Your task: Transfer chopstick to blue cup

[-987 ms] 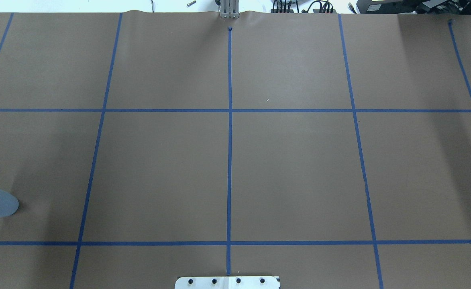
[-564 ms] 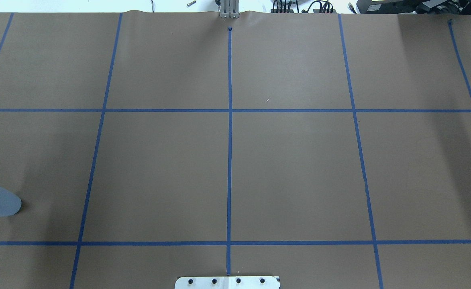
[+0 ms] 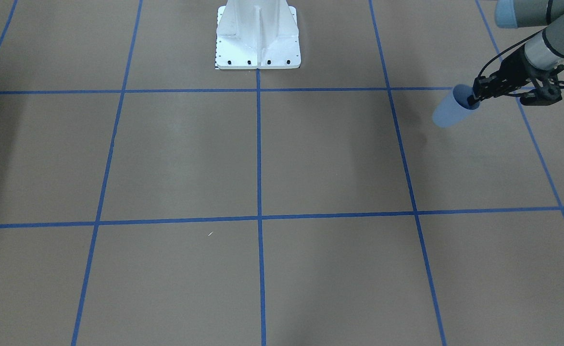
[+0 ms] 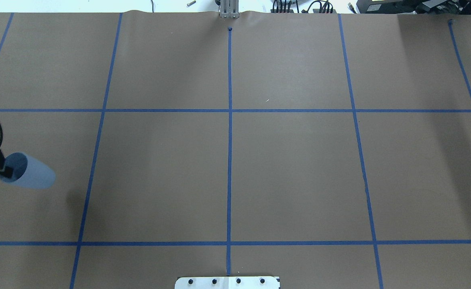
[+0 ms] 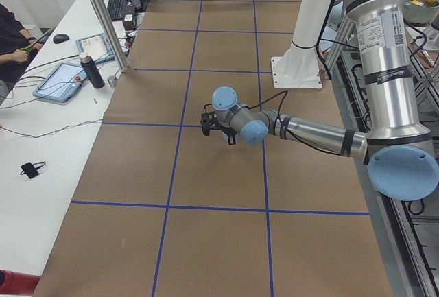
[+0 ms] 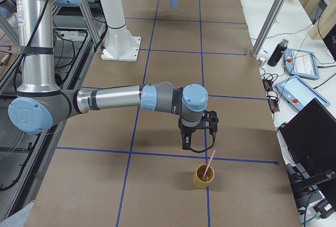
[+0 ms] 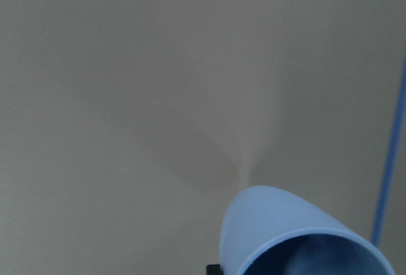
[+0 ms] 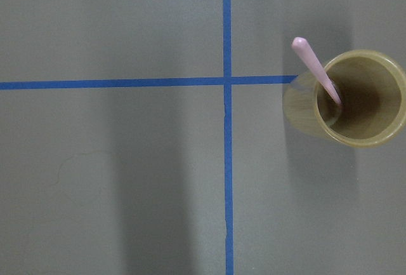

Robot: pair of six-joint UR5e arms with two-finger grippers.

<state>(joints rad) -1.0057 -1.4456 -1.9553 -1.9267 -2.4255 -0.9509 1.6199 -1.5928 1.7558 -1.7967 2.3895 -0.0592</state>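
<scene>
The blue cup hangs tilted above the brown table at its left end, mouth towards the arm. My left gripper is shut on its rim, one finger inside. The front view shows the same cup and gripper; the left wrist view shows the cup's wall and mouth. A salmon-pink chopstick leans in a yellow-olive cup at the table's right end. In the exterior right view my right gripper hovers just above and beside that cup; it is open.
Blue tape lines divide the brown table into squares. The white robot base stands at the near edge. A side bench holds a dark bottle, tablets and cables, with a metal post at the table's edge.
The blue cup has moved up and further onto the table from the overhead view's left edge. My left gripper and its cable now show in that view.
</scene>
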